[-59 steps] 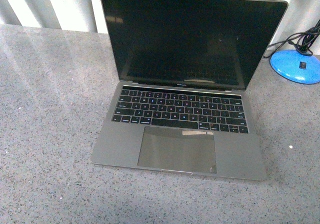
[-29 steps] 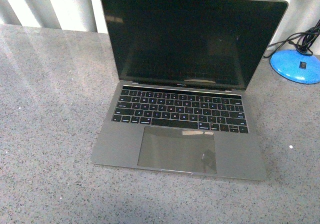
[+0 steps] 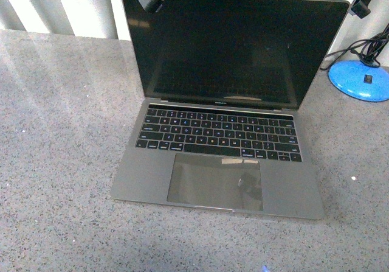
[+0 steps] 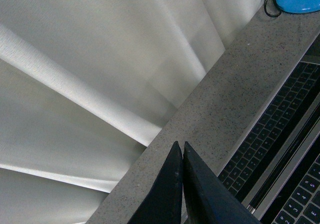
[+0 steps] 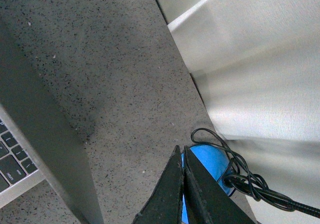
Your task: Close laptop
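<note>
Where the two black fingers of the left gripper (image 4: 179, 151) met, no gap showed: tips pressed together, nothing held. It hung over the upper left corner of the laptop's screen (image 3: 234, 47); whether it touched the edge, could not tell. The right gripper (image 5: 180, 154) was the same, fingers closed tip to tip on nothing, just beside the screen's upper right corner.

The laptop (image 3: 219, 156) sat open at mid-table, lid upright and leaning slightly back, glass black and unlit. Black keyboard (image 3: 219, 133) and large trackpad (image 3: 216, 182) faced the robot. A grey speckled table (image 3: 61, 162) was underneath.

To the right of the laptop, near the right gripper, a blue round base (image 3: 360, 80) stood on the table with black cable (image 3: 372, 45) bunched on top. White pleated curtain (image 3: 73, 7) hung behind the far table edge.
</note>
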